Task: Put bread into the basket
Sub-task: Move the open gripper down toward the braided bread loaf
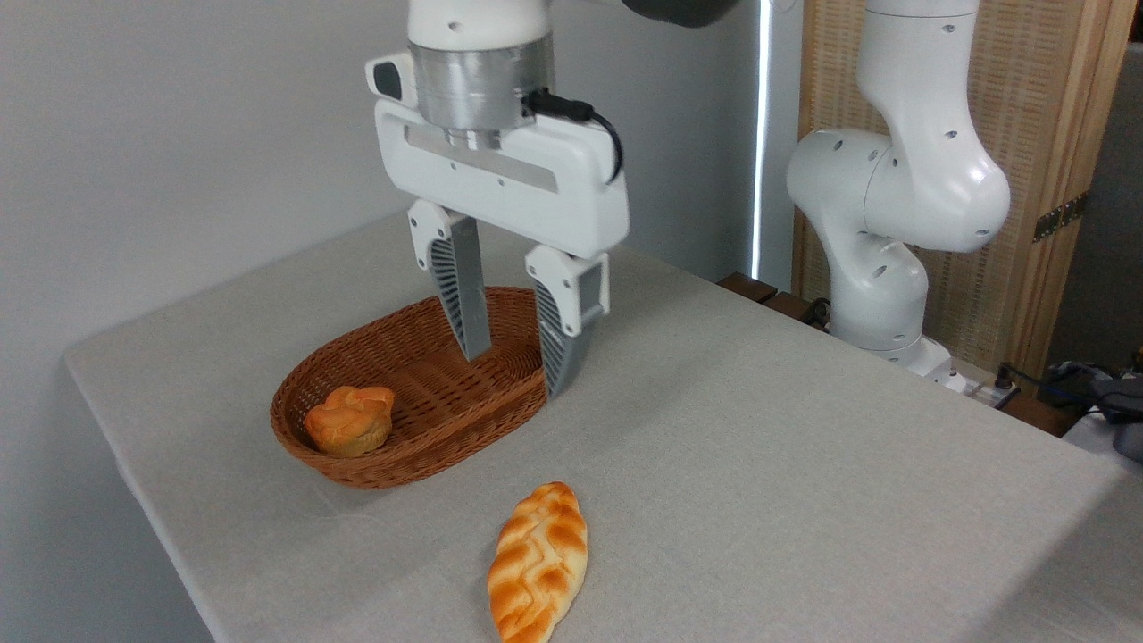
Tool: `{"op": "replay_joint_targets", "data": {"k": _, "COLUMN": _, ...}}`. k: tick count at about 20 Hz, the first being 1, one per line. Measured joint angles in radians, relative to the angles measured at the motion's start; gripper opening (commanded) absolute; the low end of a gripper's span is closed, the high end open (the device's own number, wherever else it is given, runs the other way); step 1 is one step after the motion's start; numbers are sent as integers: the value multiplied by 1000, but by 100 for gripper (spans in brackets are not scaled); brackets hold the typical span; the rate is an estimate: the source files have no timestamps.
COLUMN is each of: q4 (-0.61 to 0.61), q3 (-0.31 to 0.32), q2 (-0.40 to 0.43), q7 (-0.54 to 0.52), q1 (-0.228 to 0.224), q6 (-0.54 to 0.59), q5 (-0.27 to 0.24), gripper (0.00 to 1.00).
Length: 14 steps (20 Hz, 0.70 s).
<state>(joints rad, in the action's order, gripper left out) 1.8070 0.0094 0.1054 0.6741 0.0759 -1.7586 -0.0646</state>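
Bread (538, 563), a long braided loaf of glossy golden-orange, lies flat on the grey table (804, 464) near the front edge, its tapered ends pointing toward and away from the camera. It sits outside the basket (420, 446), just in front of the basket's near side and apart from it. The basket is an oval of reddish-brown wicker; a small round orange bun (350, 420) rests inside at its left end. Above the basket's right end hangs the gripper (518, 368), pointing down, its two grey fingers (463, 295) spread well apart with nothing between them. One fingertip appears over the basket's inside, the other at its right rim. The white arm base (884, 268) stands at the table's far right edge.
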Motion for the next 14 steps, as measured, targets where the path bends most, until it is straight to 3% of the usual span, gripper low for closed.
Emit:
{"op": "replay_joint_targets", "data": {"k": 7, "q4": 59, "q3": -1, "q2": 2, "q7": -255, "q1": 13, "q6": -29, "q5": 0, "gripper": 100}}
{"op": "replay_joint_targets", "data": {"k": 14, "q4": 102, "q3": -3, "q2": -1, "q7": -535, "q1": 8, "q6": -151, "q5": -4, "gripper": 100}}
